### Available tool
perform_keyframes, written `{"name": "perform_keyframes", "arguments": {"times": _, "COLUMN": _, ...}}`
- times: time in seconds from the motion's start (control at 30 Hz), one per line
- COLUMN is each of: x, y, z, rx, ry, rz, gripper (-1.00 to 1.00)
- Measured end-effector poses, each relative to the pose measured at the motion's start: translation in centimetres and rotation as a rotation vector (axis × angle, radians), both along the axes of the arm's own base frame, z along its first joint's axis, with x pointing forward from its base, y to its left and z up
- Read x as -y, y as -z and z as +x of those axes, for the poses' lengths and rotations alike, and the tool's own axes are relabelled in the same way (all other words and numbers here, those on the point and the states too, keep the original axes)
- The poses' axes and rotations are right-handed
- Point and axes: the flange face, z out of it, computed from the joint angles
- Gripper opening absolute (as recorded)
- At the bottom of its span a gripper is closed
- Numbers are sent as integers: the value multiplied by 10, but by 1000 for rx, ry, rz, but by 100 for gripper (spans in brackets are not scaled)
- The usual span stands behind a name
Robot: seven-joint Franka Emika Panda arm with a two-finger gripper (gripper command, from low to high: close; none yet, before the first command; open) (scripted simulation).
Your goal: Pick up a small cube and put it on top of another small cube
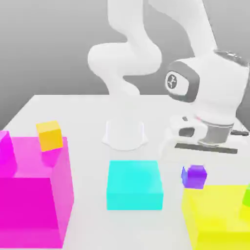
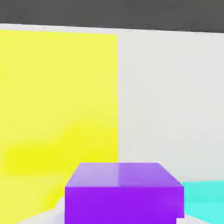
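The tiny purple cube (image 1: 194, 176) is held between my gripper's fingers, at the far edge of the big yellow block (image 1: 215, 217). In the hand view the purple cube (image 2: 124, 191) is very close, with the yellow block (image 2: 57, 100) beside it. The tiny orange-yellow cube (image 1: 50, 135) rests on top of the big magenta block (image 1: 34, 195), at the exterior view's left, far from the gripper.
A cyan block (image 1: 135, 185) lies on the white table (image 1: 88, 112) between the magenta and yellow blocks. A small green object (image 1: 246, 197) sits on the yellow block at the right edge. The arm's base (image 1: 124, 133) stands behind the cyan block.
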Motion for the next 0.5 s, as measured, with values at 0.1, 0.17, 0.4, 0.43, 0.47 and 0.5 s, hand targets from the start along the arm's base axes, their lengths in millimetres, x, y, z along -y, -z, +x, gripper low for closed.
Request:
{"name": "perform_keyframes", "arguments": {"times": 0.1, "x": 74, "y": -44, "z": 9, "rx": 11, "ry": 224, "rz": 5, "gripper": -100}}
{"name": "perform_keyframes", "arguments": {"times": 0.17, "x": 124, "y": -73, "z": 4, "rx": 18, "ry": 372, "rz": 22, "gripper": -100}}
{"name": "perform_keyframes", "arguments": {"times": 0.4, "x": 271, "y": -136, "z": -58, "rx": 56, "ry": 829, "rz": 139, "gripper": -100}}
{"name": "perform_keyframes", "arguments": {"times": 0.43, "x": 274, "y": -124, "z": -60, "rx": 58, "ry": 840, "rz": 143, "gripper": -100}}
{"name": "perform_keyframes", "arguments": {"times": 0.47, "x": 275, "y": -110, "z": -62, "rx": 58, "ry": 845, "rz": 144, "gripper": -100}}
{"name": "perform_keyframes", "arguments": {"times": 0.5, "x": 276, "y": -104, "z": -63, "rx": 59, "ry": 848, "rz": 145, "gripper": 100}}
